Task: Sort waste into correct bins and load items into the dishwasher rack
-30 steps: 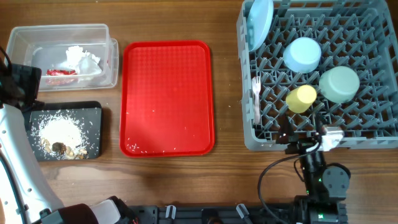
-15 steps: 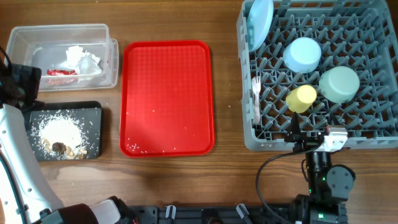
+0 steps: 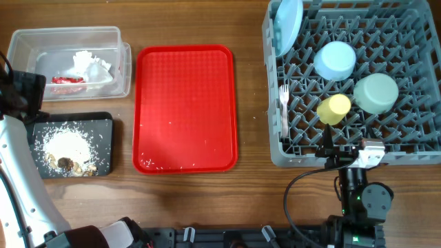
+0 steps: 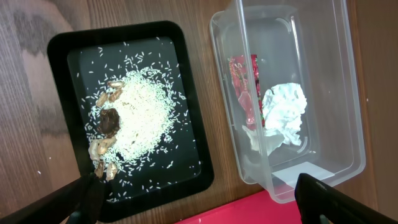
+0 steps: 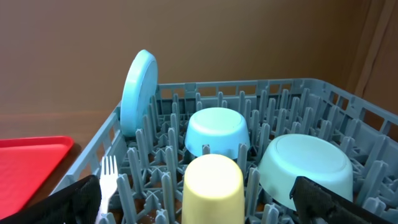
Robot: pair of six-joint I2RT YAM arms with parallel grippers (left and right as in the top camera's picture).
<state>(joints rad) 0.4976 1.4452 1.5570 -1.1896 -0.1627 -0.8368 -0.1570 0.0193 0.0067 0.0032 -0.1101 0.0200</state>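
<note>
The clear tub [image 3: 69,31] holds the crumpled white napkin [image 3: 89,67] and the red wrapper [image 3: 67,80]. The black tray [image 3: 105,118] holds whitish crumbs and brown scraps [image 3: 65,163]. The grey rack [image 3: 296,158] holds the blue plate [image 3: 288,24] on edge, the upturned blue bowl [image 3: 335,60], the green bowl [image 3: 376,93], the yellow cup [image 3: 334,109] and the white fork [image 3: 283,107]. I cannot make out the spoon. My left gripper [image 4: 199,194] is open and empty above tray and tub. My right gripper [image 5: 196,199] is open and empty at the rack's front edge, facing the cup.
A large flat red tray [image 3: 186,103] lies between the bins and the rack, with a few crumbs at its near left corner. The right arm's cable [image 3: 296,193] loops over the table in front of the rack. The left arm [image 3: 17,179] runs along the left edge.
My right gripper shifted slightly to the right along the rack's front edge, then held still. The left arm and all objects have not moved.
</note>
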